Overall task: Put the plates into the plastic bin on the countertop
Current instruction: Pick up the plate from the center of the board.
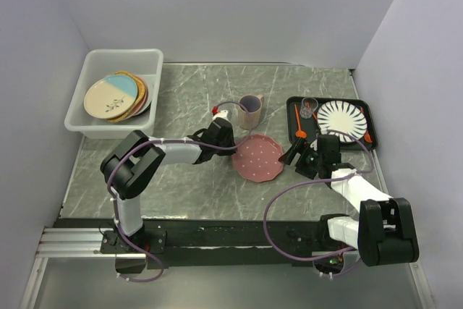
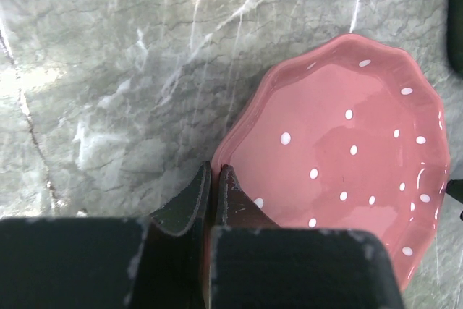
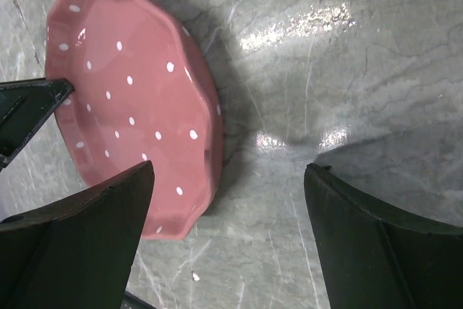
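A pink scalloped dotted plate (image 1: 258, 158) lies mid-countertop (image 1: 188, 179). My left gripper (image 1: 230, 141) is shut on its left rim; in the left wrist view the fingertips pinch the plate's (image 2: 347, 157) edge at the gripper (image 2: 215, 175). My right gripper (image 1: 300, 157) is open and empty just right of the plate, apart from it; in the right wrist view the plate (image 3: 130, 92) sits by the gripper's (image 3: 228, 171) left finger. The plastic bin (image 1: 94, 59) at the back left holds a stack of several plates (image 1: 116, 97), a cream-and-light-blue one on top.
A beige mug (image 1: 250, 111) stands just behind the pink plate. A flat black tray (image 1: 329, 100) at the right holds a white plate with black stripes (image 1: 343, 119), orange utensils and a small glass. Walls close in the left, back and right sides.
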Action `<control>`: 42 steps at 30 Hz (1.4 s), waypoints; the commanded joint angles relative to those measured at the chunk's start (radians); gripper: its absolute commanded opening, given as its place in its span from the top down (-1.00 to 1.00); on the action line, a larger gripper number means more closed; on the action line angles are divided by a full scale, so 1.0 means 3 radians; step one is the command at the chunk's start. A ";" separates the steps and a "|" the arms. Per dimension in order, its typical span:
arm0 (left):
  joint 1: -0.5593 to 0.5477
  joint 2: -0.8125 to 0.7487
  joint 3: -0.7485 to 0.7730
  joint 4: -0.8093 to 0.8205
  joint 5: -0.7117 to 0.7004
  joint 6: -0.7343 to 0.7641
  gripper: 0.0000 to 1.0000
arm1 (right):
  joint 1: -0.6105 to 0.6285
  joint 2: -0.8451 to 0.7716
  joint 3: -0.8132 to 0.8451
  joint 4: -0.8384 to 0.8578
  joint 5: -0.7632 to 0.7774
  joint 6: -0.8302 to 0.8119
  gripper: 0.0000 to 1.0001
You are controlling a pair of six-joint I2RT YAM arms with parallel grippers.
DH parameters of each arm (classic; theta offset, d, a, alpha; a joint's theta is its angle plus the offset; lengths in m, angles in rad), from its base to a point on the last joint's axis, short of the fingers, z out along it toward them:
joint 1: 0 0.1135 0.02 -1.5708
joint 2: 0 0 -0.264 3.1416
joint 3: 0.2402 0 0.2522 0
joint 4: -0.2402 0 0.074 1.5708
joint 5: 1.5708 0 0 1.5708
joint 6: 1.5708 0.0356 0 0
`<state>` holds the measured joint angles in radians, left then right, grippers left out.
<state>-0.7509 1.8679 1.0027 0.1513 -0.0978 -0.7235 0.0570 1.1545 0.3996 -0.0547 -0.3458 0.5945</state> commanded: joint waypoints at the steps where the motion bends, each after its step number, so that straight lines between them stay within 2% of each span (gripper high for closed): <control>1: 0.0059 -0.0075 -0.0126 -0.0479 -0.0159 0.0044 0.99 | 0.0020 0.0027 0.0038 0.0147 -0.0023 0.0012 -0.82; 26: 0.0427 -0.0786 -0.0545 -0.0499 -0.0236 0.0034 0.99 | 0.0066 0.0028 0.0074 0.0203 -0.0039 0.0007 -0.83; 42: 0.0815 -0.1516 -0.0694 -0.0693 -0.0206 0.0075 0.99 | 0.0137 0.0012 0.0100 0.0213 -0.0039 0.0038 -0.84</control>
<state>-0.5392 1.5085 0.7834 -0.0925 -0.1558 -0.7101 0.0830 1.1770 0.4000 -0.0082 -0.3603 0.6056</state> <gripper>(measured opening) 0.034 0.917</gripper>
